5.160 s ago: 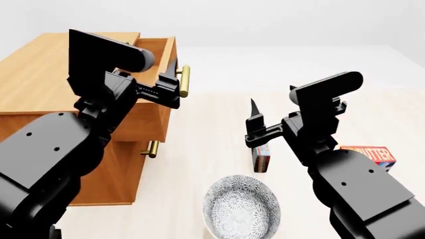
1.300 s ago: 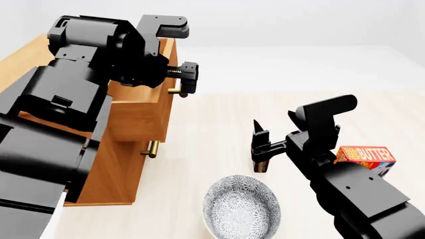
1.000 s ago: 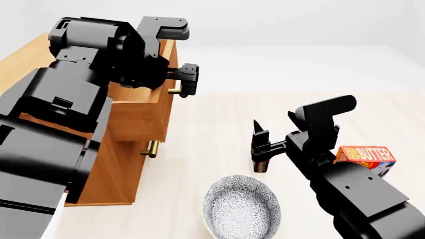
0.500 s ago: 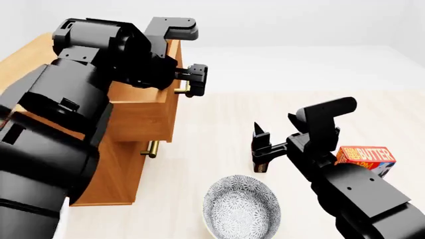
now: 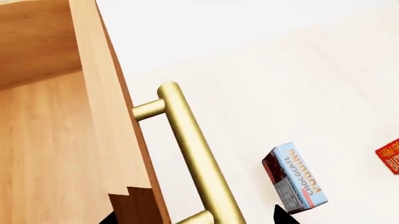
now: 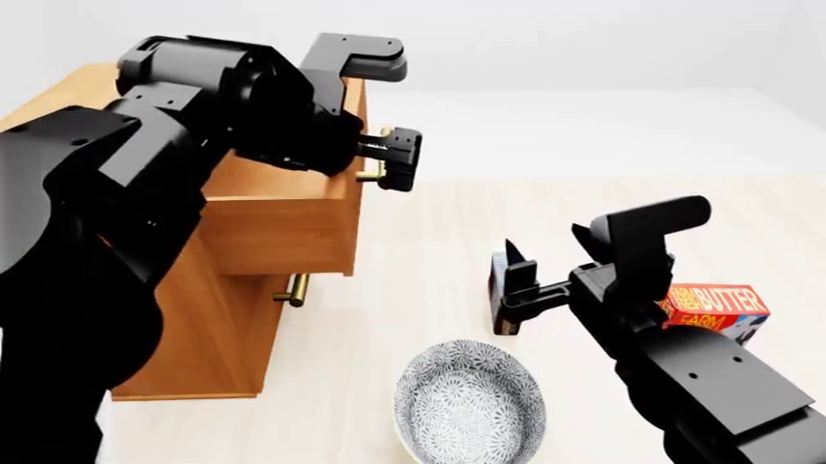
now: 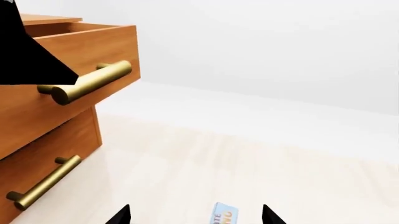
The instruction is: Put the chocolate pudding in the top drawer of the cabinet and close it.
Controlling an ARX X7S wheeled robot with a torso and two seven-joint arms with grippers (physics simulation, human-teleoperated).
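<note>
The cabinet stands at the left with its top drawer pulled out. My left gripper is open at the drawer's brass handle; its jaws stand wide on either side of the handle and the drawer front. The chocolate pudding stands on edge on the pale floor, also in the left wrist view and the right wrist view. My right gripper is open and empty in front of the pudding, which stands beyond its fingertips.
An orange-red butter box lies right of my right arm. A patterned bowl sits at the front middle. The lower drawer is shut, with its small brass handle below the top drawer.
My left gripper has moved right with the top drawer's handle, and the drawer has slid further out. My right gripper has shifted slightly right, in front of the pudding.
</note>
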